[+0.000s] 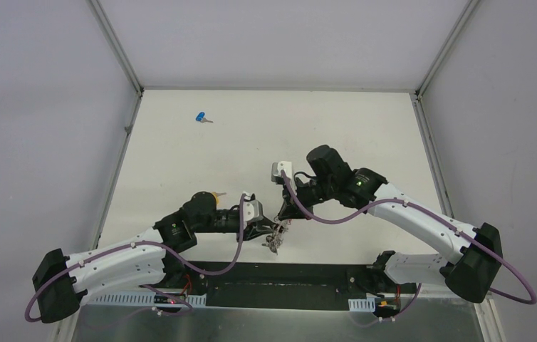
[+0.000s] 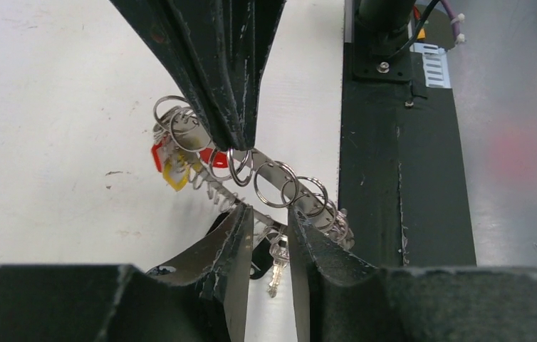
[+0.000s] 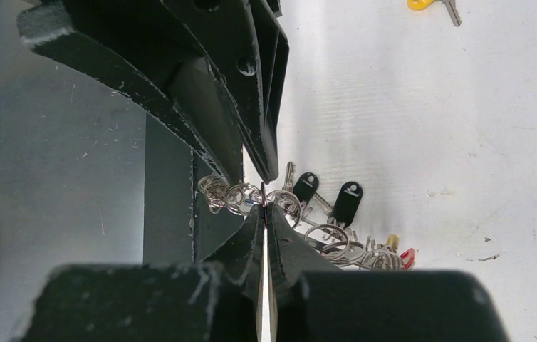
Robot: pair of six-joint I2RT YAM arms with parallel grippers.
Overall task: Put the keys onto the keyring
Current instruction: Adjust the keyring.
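The keyring [image 2: 268,169], fringed with small keys, sits at lower centre of the top view, held by the right gripper. The right gripper [image 3: 264,214] is closed tight on its band, and the left gripper [image 2: 269,222] is close to it with fingers narrowly parted. On the tabletop [image 1: 266,128], the blue key [image 1: 200,117] lies upper left and the yellow key [image 3: 422,3] mid-left.

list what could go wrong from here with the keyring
The right claw pinches the keyring at its tips only, so the ring may slip out.
The left claw sits very close to it, so the two may collide.
The yellow key and blue key lie loose on the table; the left claw is free to fetch either.
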